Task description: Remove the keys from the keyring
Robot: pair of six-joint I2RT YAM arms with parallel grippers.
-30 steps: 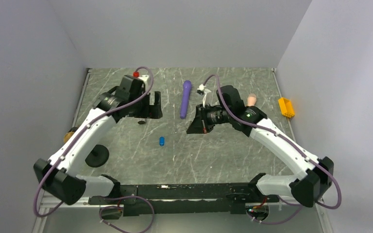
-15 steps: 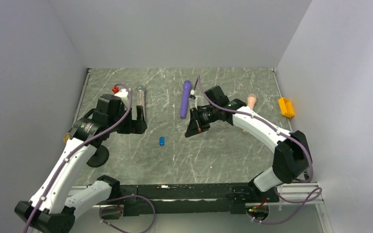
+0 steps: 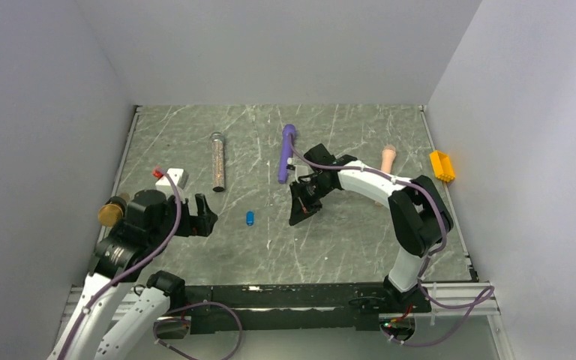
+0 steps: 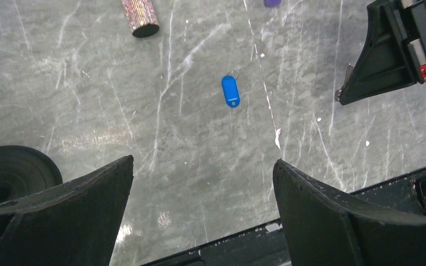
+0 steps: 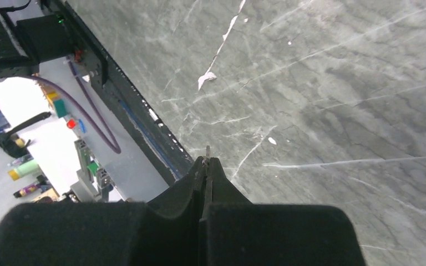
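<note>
The one open container, a small yellow bin [image 3: 442, 166], is sitting at the far right edge of the worktop [image 3: 345, 240]; what is inside it is too small to make out. A glittery tube [image 3: 217, 161] is lying on the far left.

The keyring [image 4: 230, 91], a blue tag with a thin ring at its far end, is lying flat in the middle of the worktop, touched by nothing. There are no keys on it.

The left end effector [image 4: 203, 162] is hanging with its fingers spread wide, near-left of the keyring. The right end effector [image 5: 207, 162] is pressing its fingers fully together, right of the keyring; a thin grey sliver [image 5: 207, 148] is poking from the tip, too small to identify.

Compared with a second ago, the left arm has been pulling back from the far left toward the near edge, uncovering the tube, and the right arm has been folding inward. The keyring is staying where it was.
</note>
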